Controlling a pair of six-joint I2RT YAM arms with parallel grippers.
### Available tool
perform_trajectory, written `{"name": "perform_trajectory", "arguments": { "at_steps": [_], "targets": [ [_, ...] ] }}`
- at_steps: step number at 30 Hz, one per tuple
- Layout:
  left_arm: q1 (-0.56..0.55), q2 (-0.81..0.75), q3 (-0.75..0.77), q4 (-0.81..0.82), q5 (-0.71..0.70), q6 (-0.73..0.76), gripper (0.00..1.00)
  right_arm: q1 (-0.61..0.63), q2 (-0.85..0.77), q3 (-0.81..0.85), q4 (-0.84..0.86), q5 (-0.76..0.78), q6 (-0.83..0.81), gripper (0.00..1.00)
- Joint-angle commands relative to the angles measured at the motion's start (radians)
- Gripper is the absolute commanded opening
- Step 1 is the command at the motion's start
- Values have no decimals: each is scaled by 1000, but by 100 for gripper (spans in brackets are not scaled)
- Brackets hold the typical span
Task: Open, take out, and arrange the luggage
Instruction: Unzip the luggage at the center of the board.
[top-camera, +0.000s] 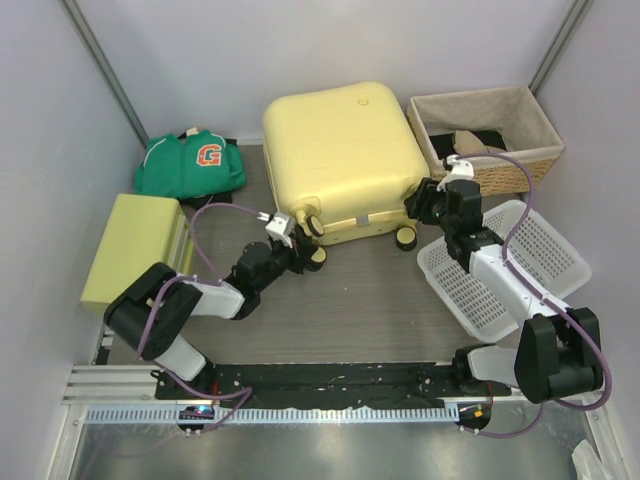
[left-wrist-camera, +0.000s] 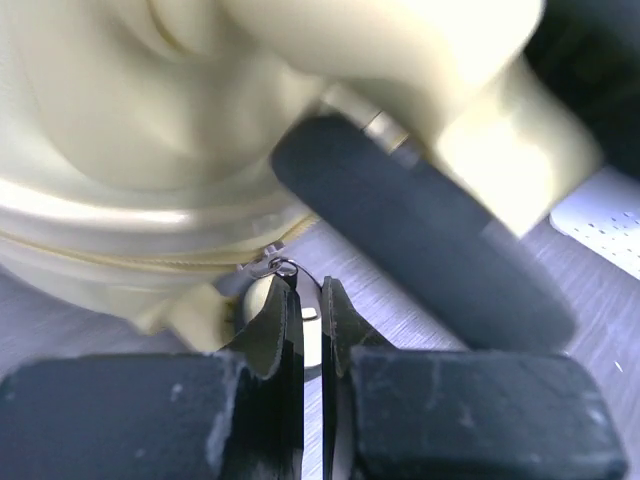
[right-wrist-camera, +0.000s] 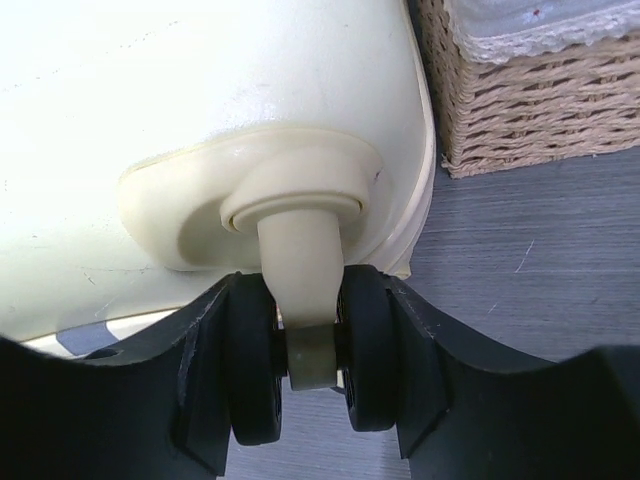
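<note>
Left hand (left-wrist-camera: 308, 288) is pinched almost fully closed. Its tips seem to have the small metal zipper pull (left-wrist-camera: 282, 266) on the seam of the luggage (top-camera: 340, 150), though the fingers partly hide the grip, so this is a judgement. The pale yellow case lies flat and closed just ahead of this hand, wheels toward it, spanning the gap between both hands.

Right hand (right-wrist-camera: 310, 330) stands about half open, its fingers pressed on either side of a cream caster stem (right-wrist-camera: 255, 370) at the case's corner — bracing it, by the look.

The step in hand is the opening, with the zip not yet run round. The next move calls for drawing the pull along the seam and round the rounded corner without losing the pinch, while the right hand stops the case sliding.

Behind and outward of the left hand sits a yellow-green box (top-camera: 135, 250), with a green jersey (top-camera: 190, 165) beyond it. Past the right hand is a wicker basket (top-camera: 545, 130), and beneath its arm a white perforated tray (top-camera: 520, 260). The bench (top-camera: 360, 290) is grey wood-grain, walled by pale panels (top-camera: 60, 120).
</note>
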Motion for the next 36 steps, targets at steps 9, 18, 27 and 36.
{"name": "perform_trajectory", "arguments": {
  "at_steps": [9, 18, 27, 36],
  "targets": [
    [-202, 154, 18, 304, -75, -74, 0, 182, -21, -145, 86, 82, 273, 1],
    [-213, 98, -1, 255, -124, -67, 0, 188, -64, -157, 90, 117, 302, 1],
    [-295, 176, 93, 258, -155, -67, 0, 277, -17, -151, 135, 145, 342, 1],
    [-315, 252, 156, 248, -153, -80, 0, 323, -20, -172, 161, 169, 371, 1]
  ]
}}
